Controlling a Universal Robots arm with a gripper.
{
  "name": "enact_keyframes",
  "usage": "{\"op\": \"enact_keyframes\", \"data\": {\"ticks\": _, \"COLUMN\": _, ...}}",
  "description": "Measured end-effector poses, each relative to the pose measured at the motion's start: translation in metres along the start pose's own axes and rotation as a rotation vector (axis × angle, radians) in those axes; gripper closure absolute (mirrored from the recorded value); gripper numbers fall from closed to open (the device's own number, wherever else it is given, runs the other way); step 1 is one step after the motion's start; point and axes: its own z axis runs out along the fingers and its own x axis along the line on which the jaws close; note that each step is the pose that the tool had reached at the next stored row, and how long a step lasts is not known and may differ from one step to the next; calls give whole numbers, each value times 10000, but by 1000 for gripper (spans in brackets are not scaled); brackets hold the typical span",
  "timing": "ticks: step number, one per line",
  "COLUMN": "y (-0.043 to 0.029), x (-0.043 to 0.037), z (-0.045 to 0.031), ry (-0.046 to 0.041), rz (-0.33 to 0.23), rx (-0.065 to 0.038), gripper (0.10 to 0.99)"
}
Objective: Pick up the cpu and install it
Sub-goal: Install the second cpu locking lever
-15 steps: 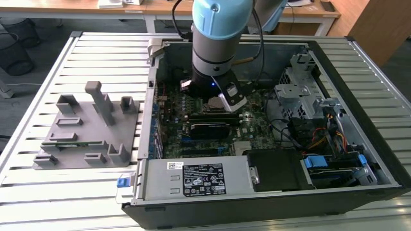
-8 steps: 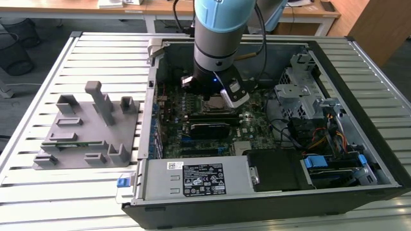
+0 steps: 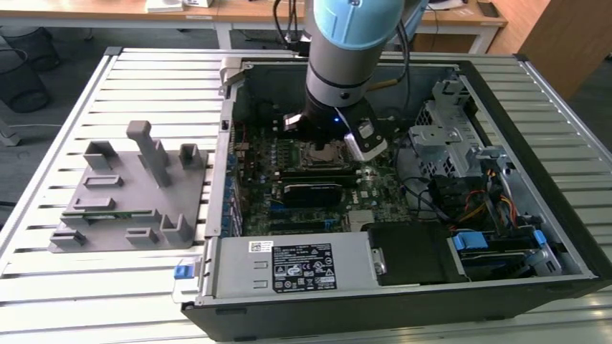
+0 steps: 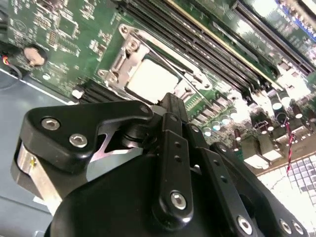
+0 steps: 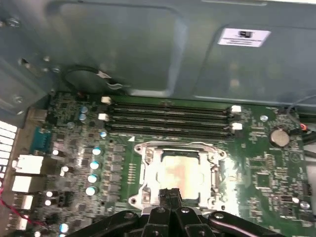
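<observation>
- The cpu (image 5: 180,174) is lying flat inside the socket frame (image 5: 148,168) on the motherboard (image 5: 266,158); in both wrist views its pale square top is showing, level with the metal surround, so by appearance it is already seated and not being carried.
- The socket's wire lever (image 4: 170,61) is running across one edge of the frame in the second wrist view; whether it is latched cannot be determined.
- The gripper (image 5: 170,197) is hanging directly above the cpu, its two fingertips pressed together with no gap and nothing between them; whether the tips are touching the chip's top cannot be told.
- In the exterior view the arm (image 3: 349,50) is reaching straight down into the open computer case (image 3: 535,215), with its wrist over the middle of the board.
- The memory slots (image 5: 168,118) are lying just beside the socket, on the side towards the case wall, and appear unoccupied.
- The grey holder (image 3: 134,193) is sitting on the slatted table (image 3: 57,294), well apart from the case at the exterior view's left; a thin green strip is resting in it.
- Judgement on step: the pick-up appears complete and the work is standing at the installing stage, with the chip placed in its socket.
- Judgement on requirement: finishing the installation is calling for confirmation that the chip is sitting flush and square in the frame, and for keeping the closed fingertips clear of the lever and the neighbouring slots.
</observation>
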Motion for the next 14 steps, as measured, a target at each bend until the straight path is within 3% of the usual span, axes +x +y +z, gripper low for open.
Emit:
{"op": "enact_keyframes", "data": {"ticks": 4, "y": -50, "x": -32, "z": -16, "ry": 52, "rz": 27, "rx": 2, "gripper": 980}}
{"op": "enact_keyframes", "data": {"ticks": 14, "y": -265, "x": -16, "z": -74, "ry": 41, "rz": 71, "rx": 0, "gripper": 980}}
